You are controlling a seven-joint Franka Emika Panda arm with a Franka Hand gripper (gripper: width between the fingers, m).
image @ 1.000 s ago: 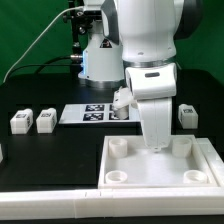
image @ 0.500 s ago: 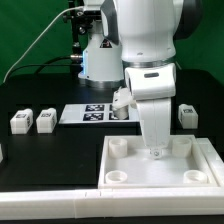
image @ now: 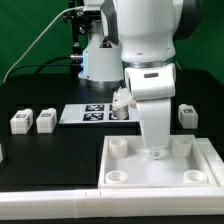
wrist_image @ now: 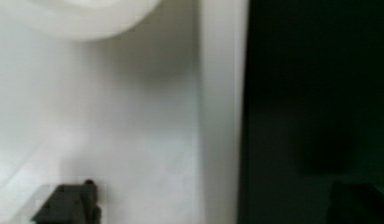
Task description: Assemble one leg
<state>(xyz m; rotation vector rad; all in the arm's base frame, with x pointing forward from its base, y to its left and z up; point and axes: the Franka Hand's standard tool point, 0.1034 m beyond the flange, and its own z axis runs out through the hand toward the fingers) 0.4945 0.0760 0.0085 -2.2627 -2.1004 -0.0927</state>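
Observation:
My gripper (image: 155, 151) points straight down at the far rim of the big white slab (image: 160, 172), between its two far corner sockets. In the wrist view one dark fingertip (wrist_image: 64, 205) hangs over the slab's white surface (wrist_image: 136, 120), and the other is barely visible over the black table, so the jaws stand apart astride the rim with nothing between them. Two legs (image: 20, 121) (image: 46, 120) lie at the exterior view's left. A third leg (image: 186, 115) lies at its right.
The marker board (image: 92, 113) lies behind the slab, partly hidden by the arm. A round corner socket (wrist_image: 91, 15) shows in the wrist view. The robot base (image: 98, 60) stands at the back. A white strip runs along the table's front edge (image: 50, 195).

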